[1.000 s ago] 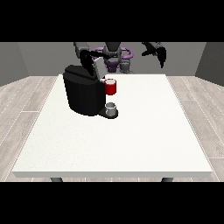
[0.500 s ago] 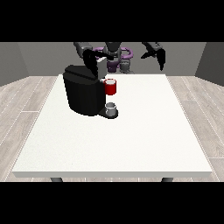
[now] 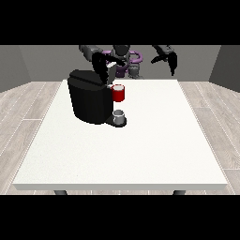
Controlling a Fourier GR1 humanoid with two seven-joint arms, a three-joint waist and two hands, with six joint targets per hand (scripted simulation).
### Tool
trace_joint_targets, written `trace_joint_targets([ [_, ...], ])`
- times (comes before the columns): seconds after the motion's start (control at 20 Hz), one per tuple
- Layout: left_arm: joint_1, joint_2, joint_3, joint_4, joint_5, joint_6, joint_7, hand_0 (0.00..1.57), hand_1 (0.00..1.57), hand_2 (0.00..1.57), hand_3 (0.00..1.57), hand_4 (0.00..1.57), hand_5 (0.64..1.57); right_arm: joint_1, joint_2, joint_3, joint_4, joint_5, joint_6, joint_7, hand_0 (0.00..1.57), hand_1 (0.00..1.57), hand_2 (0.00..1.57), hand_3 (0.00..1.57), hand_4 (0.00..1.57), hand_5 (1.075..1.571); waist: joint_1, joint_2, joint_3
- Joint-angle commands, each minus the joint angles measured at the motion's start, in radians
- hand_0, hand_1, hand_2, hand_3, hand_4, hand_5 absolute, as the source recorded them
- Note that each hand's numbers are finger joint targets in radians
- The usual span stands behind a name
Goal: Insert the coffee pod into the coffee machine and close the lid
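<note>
The black coffee machine [image 3: 89, 97] stands on the white table [image 3: 140, 150], toward its far side and left of the middle. A red thing at the machine [image 3: 118, 93] sits at its front, and below that a grey thing [image 3: 119, 115] rests on the machine's base (whether this is the pod I cannot tell). The hand at the view's left [image 3: 100, 67] now hangs right over the machine's top, lower and nearer than half a second ago; its fingers cannot be made out. The hand at the view's right [image 3: 169, 59] has barely shifted, well to the machine's right and above the table's far edge, fingers relaxed and pointing down, holding nothing.
</note>
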Motion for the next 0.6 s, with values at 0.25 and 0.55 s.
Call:
trace_joint_targets([
  [0.25, -0.054, -0.024, -0.051, -0.001, -0.006, -0.024, -0.018, 0.0, 0.0, 0.0, 0.0, 0.38, 1.571, -0.176, 0.006, 0.057, -0.068, 0.065, -0.017, 0.0, 0.0, 0.0, 0.0, 0.0, 0.24, 1.571, 0.162, 0.052, -0.0194],
  [0.55, -0.092, -0.014, -0.056, -0.004, -0.004, -0.04, -0.028, 0.0, 0.0, 0.0, 0.0, 0.4, 1.571, -0.16, -0.036, 0.055, -0.154, 0.066, 0.011, 0.089, 0.0, 0.0, 0.0, 0.0, 0.09, 1.571, 0.225, 0.087, -0.018],
])
